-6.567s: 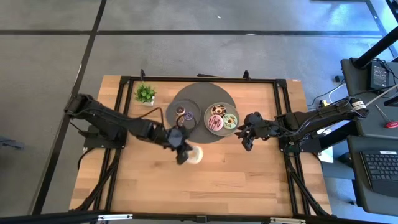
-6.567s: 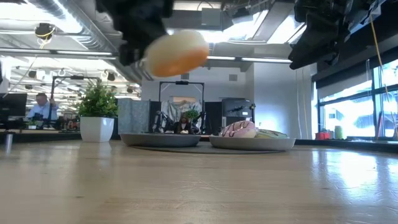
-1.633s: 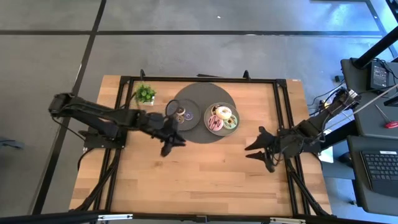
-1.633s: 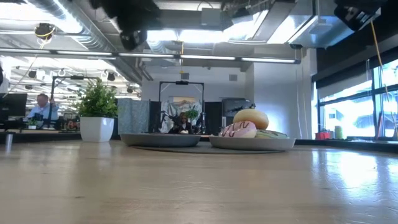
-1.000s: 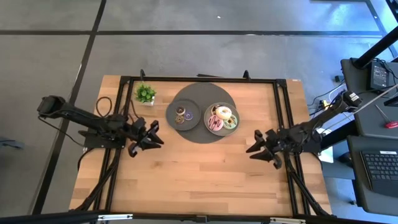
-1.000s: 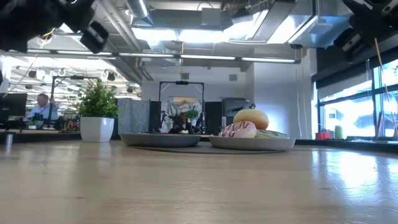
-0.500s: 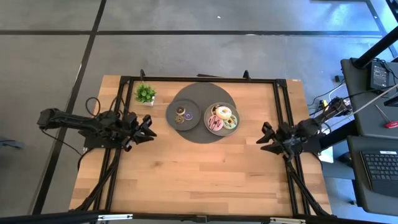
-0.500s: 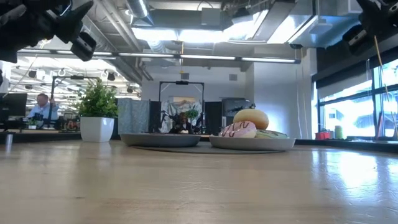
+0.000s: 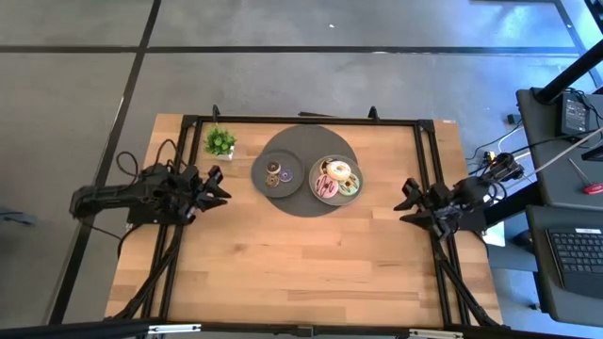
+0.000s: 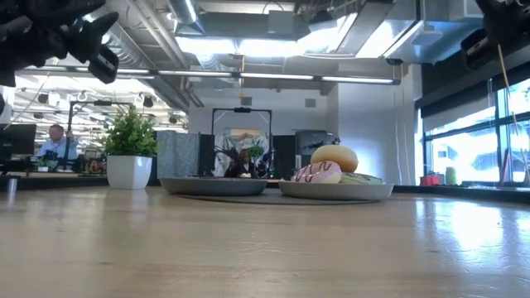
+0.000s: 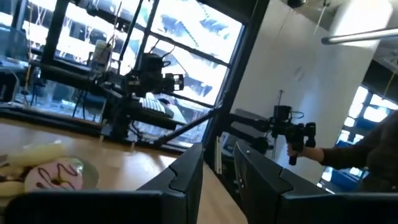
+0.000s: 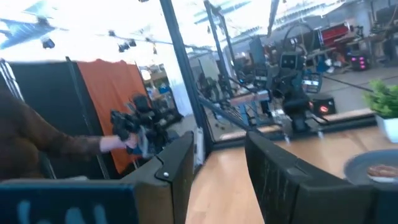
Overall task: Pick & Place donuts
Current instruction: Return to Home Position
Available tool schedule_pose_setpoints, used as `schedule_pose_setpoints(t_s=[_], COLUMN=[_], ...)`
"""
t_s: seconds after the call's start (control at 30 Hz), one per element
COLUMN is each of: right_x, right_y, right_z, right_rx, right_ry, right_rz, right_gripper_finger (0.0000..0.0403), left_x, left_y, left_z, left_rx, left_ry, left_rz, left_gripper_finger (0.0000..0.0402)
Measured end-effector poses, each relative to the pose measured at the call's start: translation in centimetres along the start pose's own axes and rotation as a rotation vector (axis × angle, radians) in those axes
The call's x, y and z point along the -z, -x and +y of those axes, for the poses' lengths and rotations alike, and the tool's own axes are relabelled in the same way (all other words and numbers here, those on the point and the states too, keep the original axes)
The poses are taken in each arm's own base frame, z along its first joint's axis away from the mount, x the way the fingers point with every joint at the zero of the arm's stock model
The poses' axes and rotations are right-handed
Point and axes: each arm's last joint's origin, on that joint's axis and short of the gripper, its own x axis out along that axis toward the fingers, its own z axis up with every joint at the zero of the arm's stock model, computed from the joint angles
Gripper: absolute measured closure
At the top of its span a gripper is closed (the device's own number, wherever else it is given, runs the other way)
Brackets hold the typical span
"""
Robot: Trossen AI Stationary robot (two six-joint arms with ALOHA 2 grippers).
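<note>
Four larger donuts lie on the right grey plate (image 9: 335, 181): pink (image 9: 328, 185), cream-white (image 9: 339, 171) resting on top of the others, green (image 9: 349, 184) and chocolate. The left plate (image 9: 277, 174) carries the mini ones, dark brown (image 9: 273, 168), purple (image 9: 285, 175) and tan (image 9: 272, 181). In the low view the cream donut (image 10: 334, 157) sits above the pink one (image 10: 317, 173). My left gripper (image 9: 215, 185) hangs open over the table's left side, clear of the plates. My right gripper (image 9: 408, 200) hangs open near the right edge. Both wrist views show open, empty fingers (image 11: 217, 174) (image 12: 217, 168).
Both plates rest on a large dark round mat (image 9: 306, 141) at the far middle of the table. A small potted plant (image 9: 220, 142) stands at the far left. Metal frame rails run along the table's sides. Bare wood fills the near half. People show in the room beyond.
Both arms have folded back toward their own bases. My left gripper has drawn toward the table's left edge and a little farther away; my right gripper has drawn toward the right edge. The cream donut, earlier held in my left gripper, now rests on top of the others on the right plate; the other donuts and plates have stayed put.
</note>
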Motion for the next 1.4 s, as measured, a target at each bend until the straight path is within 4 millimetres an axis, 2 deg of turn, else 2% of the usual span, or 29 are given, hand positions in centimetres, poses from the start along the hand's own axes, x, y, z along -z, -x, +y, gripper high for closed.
schedule_pose_setpoints(t_s=[0.3,0.6,0.97,1.4], right_x=[0.7,3.2,4.1,4.1], right_y=[0.0,0.0,0.0,0.0], right_z=[-0.4,-1.1,-1.2,-1.2], right_rx=[0.094,0.139,0.102,0.102], right_ry=[0.124,0.128,0.284,0.283], right_rz=[0.064,0.091,0.19,0.189], right_gripper_finger=[0.0257,0.0257,0.0257,0.0257], left_x=[0.2,1.4,1.4,1.4], left_y=[0.2,0.4,0.4,0.4], left_z=[0.7,1.3,1.3,1.3], left_rx=[-0.056,-0.119,-0.12,-0.12], left_ry=[-0.003,0.053,0.054,0.054], left_rz=[0.059,0.179,0.179,0.179], left_gripper_finger=[0.0313,0.0313,0.0313,0.0313])
